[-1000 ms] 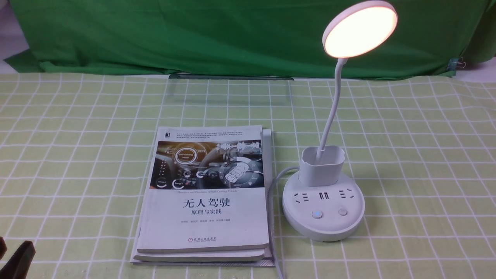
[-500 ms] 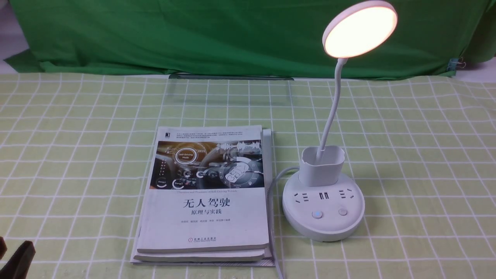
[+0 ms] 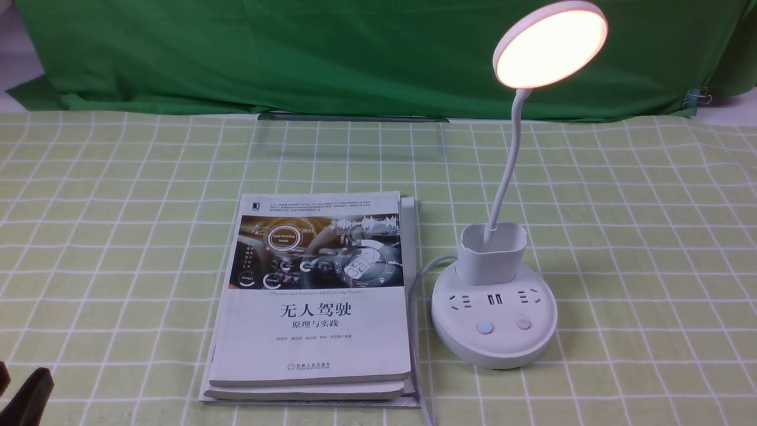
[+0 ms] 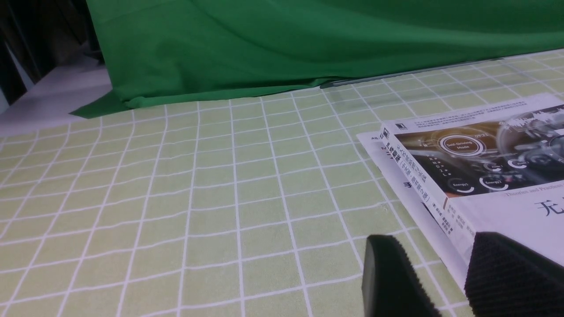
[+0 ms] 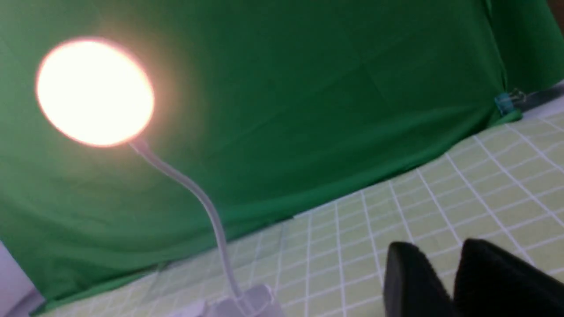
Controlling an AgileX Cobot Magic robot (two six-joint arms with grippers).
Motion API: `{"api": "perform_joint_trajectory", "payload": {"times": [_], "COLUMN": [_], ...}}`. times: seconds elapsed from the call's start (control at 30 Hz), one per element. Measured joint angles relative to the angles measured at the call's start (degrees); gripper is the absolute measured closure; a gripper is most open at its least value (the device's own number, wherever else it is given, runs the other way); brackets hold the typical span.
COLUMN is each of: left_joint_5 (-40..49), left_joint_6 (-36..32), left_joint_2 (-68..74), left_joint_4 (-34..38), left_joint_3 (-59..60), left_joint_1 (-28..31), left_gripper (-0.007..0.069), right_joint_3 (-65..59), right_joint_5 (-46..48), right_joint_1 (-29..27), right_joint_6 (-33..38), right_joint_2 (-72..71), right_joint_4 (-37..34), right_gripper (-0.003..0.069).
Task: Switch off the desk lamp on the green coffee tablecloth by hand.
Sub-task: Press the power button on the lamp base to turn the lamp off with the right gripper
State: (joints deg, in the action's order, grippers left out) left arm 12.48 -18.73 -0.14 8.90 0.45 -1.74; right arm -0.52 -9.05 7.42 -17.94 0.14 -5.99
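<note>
The white desk lamp stands on the pale yellow-green grid tablecloth [image 3: 650, 236], right of centre. Its round disc head [image 3: 550, 44] glows warm white, and the thin neck rises from the cup holder [image 3: 492, 253]. The round base [image 3: 494, 349] has sockets and two buttons; the left button [image 3: 484, 327] shows a blue light, the right one [image 3: 523, 323] is plain. My left gripper [image 3: 13, 387] sits at the near left corner, open and empty [image 4: 434, 246]. My right gripper [image 5: 440, 248] is out of the front view; its fingers stand slightly apart, empty, above the cloth, with the lit head [image 5: 94, 90] off to one side.
A stack of books [image 3: 316, 296] lies just left of the lamp base, also in the left wrist view [image 4: 493, 149]. The lamp's grey cable [image 3: 417, 284] runs between books and base toward the near edge. A dark green backdrop [image 3: 295, 53] hangs behind, with a clip [image 3: 698, 97] at the right.
</note>
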Motion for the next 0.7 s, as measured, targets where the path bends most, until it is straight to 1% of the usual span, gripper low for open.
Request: {"api": "perform_joint_trajectory", "payload": {"times": [0.03, 0.1, 0.17, 0.3, 0.33, 0.4, 0.43, 0.5, 0.53, 0.57, 0.63, 0.7], "left_joint_5": [0.0, 0.0, 0.0, 0.0, 0.0, 0.0, 0.0, 0.0, 0.0, 0.0, 0.0, 0.0], "left_joint_6": [0.0, 0.0, 0.0, 0.0, 0.0, 0.0, 0.0, 0.0, 0.0, 0.0, 0.0, 0.0], "left_joint_2": [0.0, 0.0, 0.0, 0.0, 0.0, 0.0, 0.0, 0.0, 0.0, 0.0, 0.0, 0.0], "left_joint_4": [0.0, 0.0, 0.0, 0.0, 0.0, 0.0, 0.0, 0.0, 0.0, 0.0, 0.0, 0.0], "left_joint_3": [0.0, 0.0, 0.0, 0.0, 0.0, 0.0, 0.0, 0.0, 0.0, 0.0, 0.0, 0.0], "left_joint_1": [0.0, 0.0, 0.0, 0.0, 0.0, 0.0, 0.0, 0.0, 0.0, 0.0, 0.0, 0.0], "left_gripper": [0.0382, 0.0382, 0.0382, 0.0382, 0.0382, 0.0382, 0.0382, 0.0382, 0.0382, 0.0382, 0.0382, 0.0382], "right_joint_3": [0.2, 3.2, 9.5, 24.5, 25.3, 35.7, 38.7, 43.1, 43.6, 46.6, 49.4, 51.7], "right_joint_5": [1.3, 7.1, 15.4, 33.9, 33.9, 47.1, 50.8, 56.0, 56.4, 59.2, 60.5, 60.8], "right_joint_1": [0.0, 0.0, 0.2, 1.4, 1.5, 1.8, 1.8, 1.8, 1.8, 2.1, 3.0, 5.4], "right_joint_6": [-1.6, -1.9, 1.0, 10.2, 10.2, 16.3, 17.9, 19.4, 19.6, 20.5, 21.2, 21.6], "right_joint_2": [0.1, 2.0, 6.6, 20.4, 21.2, 32.3, 36.5, 44.2, 44.2, 50.4, 56.0, 61.3], "right_joint_4": [0.0, -0.1, -0.1, -0.2, -0.2, -0.2, -0.2, -0.1, -0.1, -0.1, 0.0, 0.4], "right_gripper": [0.0477, 0.0545, 0.0608, 0.0617, 0.0617, 0.0616, 0.0616, 0.0616, 0.0616, 0.0616, 0.0616, 0.0616]}}
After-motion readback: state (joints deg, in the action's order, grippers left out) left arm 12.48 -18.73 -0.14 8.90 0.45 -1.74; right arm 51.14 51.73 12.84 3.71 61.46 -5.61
